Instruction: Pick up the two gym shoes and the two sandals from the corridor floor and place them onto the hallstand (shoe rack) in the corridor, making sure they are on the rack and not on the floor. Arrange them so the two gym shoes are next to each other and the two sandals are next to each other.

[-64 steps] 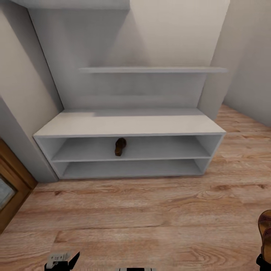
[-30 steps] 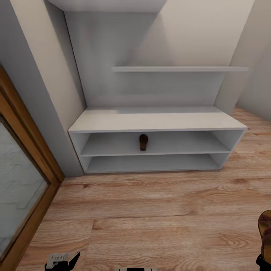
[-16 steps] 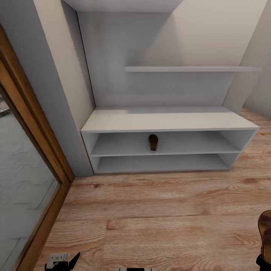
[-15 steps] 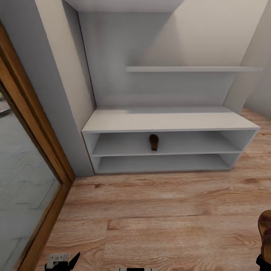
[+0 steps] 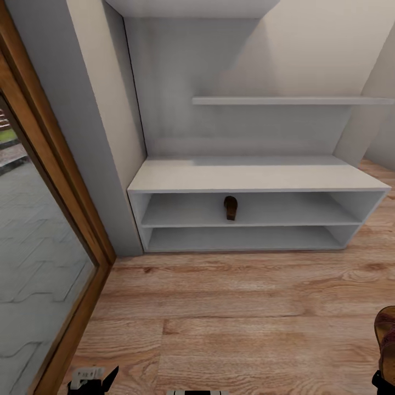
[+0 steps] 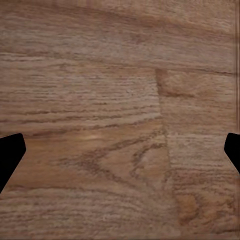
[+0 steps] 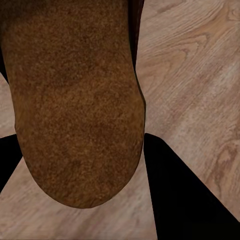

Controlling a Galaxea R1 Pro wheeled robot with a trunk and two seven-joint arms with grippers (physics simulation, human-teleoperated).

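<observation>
held sandal (image 5: 387,334) cut off, shelved sandal (image 5: 231,208) tiny

Two sandals: one on rack's upper open shelf (image 5: 231,208), one at head view's right edge (image 5: 386,334). One rack (image 5: 258,178). One wall shelf (image 5: 274,101).

One brown sandal (image 5: 231,208) lies on the white shoe rack's (image 5: 258,178) upper open shelf, near mid-width; second sandal (image 7: 75,105), mottled brown, above the wood floor (image 5: 247,318).

Floor (image 5: 247,329) grained wood; hallstand (image 5: 252,178) matt; sandal (image 7: 75,110) rough.
</observation>
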